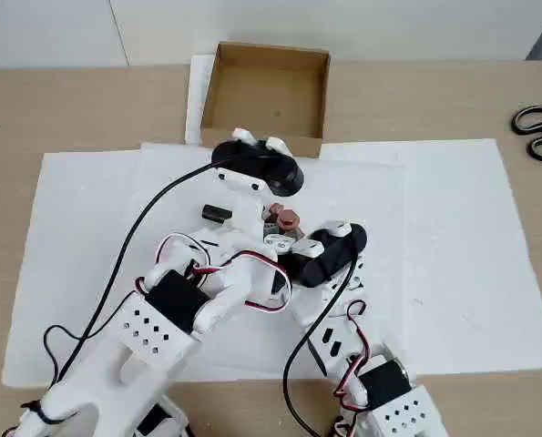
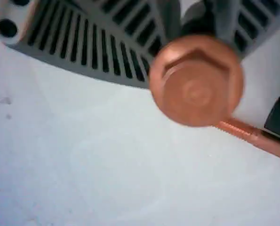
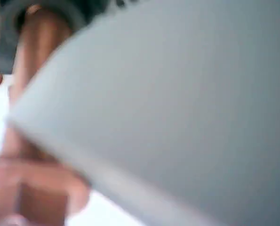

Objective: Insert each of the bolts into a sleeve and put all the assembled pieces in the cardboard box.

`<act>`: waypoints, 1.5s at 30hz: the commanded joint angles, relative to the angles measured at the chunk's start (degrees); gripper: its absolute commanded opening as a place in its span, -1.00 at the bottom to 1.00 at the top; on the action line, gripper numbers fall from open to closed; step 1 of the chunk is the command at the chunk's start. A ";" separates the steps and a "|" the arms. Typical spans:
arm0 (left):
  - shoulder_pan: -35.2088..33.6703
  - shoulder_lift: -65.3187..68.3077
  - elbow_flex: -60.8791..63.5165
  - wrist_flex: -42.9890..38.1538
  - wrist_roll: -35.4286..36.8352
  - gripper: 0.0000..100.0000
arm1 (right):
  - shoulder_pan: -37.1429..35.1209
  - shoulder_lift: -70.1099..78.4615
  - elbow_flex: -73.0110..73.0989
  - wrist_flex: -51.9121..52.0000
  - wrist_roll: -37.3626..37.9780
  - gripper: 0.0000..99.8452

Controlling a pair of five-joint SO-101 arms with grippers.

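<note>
Gripping bolt (image 2: 196, 80) in my left hand (image 1: 280, 215), clenched on shank, long axis upright, head up. Right hand (image 1: 293, 244): grip state cannot tell. Sleeve (image 1: 216, 214) lies on surface (image 1: 453, 100), nearer left hand.

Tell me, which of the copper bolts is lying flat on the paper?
The bolt whose threaded shank lies along the white paper; the other bolt points its hexagonal head at the camera.
</note>
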 commanded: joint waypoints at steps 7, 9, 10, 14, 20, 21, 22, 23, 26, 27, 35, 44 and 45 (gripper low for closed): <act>2.73 -1.05 0.04 0.70 -1.23 -0.98 | 0.22 -0.75 -0.35 -0.04 0.00 -0.99; 2.73 -1.14 0.04 0.70 -1.23 -0.98 | 0.22 -0.75 -0.35 -0.04 0.00 -0.99; 2.73 -1.14 0.04 0.70 -1.23 -0.98 | 0.22 -0.75 -0.35 -0.04 0.00 -0.99; 2.73 -1.14 0.04 0.70 -1.23 -0.99 | 0.22 -0.75 -0.44 -0.04 0.00 -0.99; 2.90 -1.14 -0.04 0.70 -1.23 -0.99 | 0.22 -0.75 -0.44 -0.04 0.00 -0.99; 3.34 -1.05 0.04 0.79 -1.23 -0.99 | 0.22 -0.75 -0.44 -0.04 0.00 -0.99; 3.78 -1.05 0.04 1.14 -1.32 -0.99 | 0.22 -0.75 -0.44 -0.04 0.00 -0.99; 4.40 -1.05 0.04 1.67 -1.32 -0.99 | 0.22 -0.75 -0.44 -0.04 0.00 -0.99; 5.19 -0.97 0.04 1.67 -1.32 -0.99 | 0.22 -0.75 -0.53 -0.04 0.00 -0.99; 5.19 -0.97 0.04 1.67 -1.32 -0.99 | 0.22 -0.75 -0.53 -0.04 0.00 -0.99; 5.19 -0.97 0.04 1.85 -1.32 -0.99 | 0.22 -0.84 -0.62 -0.04 0.09 -0.99; 5.27 -1.41 -0.57 3.43 -1.23 -0.98 | 0.22 -0.84 -0.62 -0.04 0.09 -0.99; 5.27 -1.41 -0.75 4.13 -1.23 -0.98 | 0.22 -0.84 -0.62 -0.04 0.09 -0.99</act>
